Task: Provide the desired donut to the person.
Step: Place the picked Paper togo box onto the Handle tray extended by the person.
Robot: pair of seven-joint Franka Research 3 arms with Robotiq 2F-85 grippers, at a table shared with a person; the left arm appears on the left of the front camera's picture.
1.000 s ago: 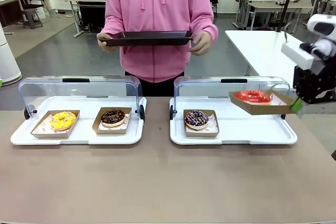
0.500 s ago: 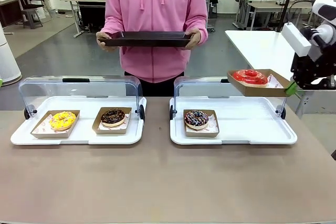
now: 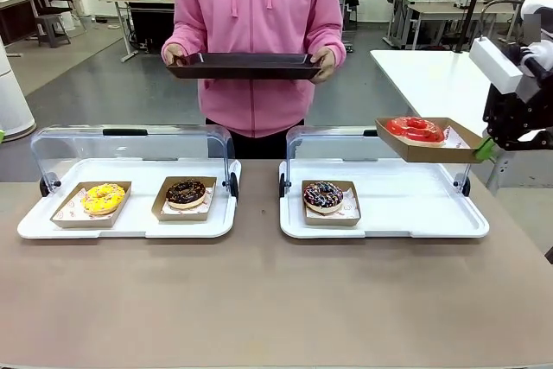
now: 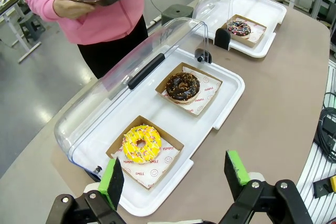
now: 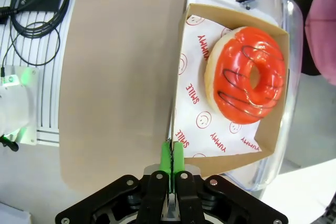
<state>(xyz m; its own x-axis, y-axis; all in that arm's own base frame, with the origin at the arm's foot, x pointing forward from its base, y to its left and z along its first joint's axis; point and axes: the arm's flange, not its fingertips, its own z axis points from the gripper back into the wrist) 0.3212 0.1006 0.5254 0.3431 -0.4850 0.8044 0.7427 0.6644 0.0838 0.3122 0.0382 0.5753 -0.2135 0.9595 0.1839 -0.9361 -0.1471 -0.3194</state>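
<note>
Scanning from the left, my left gripper (image 4: 174, 176) hangs wide open and empty high up, off to the left of the left display tray (image 4: 233, 87), which holds a yellow donut (image 4: 141, 143) and a chocolate donut (image 4: 182, 85). At the far middle, the person (image 3: 255, 6) holds out a black tray (image 3: 246, 65). On the right, my right gripper (image 5: 171, 153) is pinched tight on one thin wall of the cardboard box (image 3: 432, 151) carrying the red donut (image 3: 416, 129), raised above the right display tray (image 3: 406, 205). I judge the load light, the card floppy and the icing soft, so this edge pinch suits it, provided the box is kept level.
</note>
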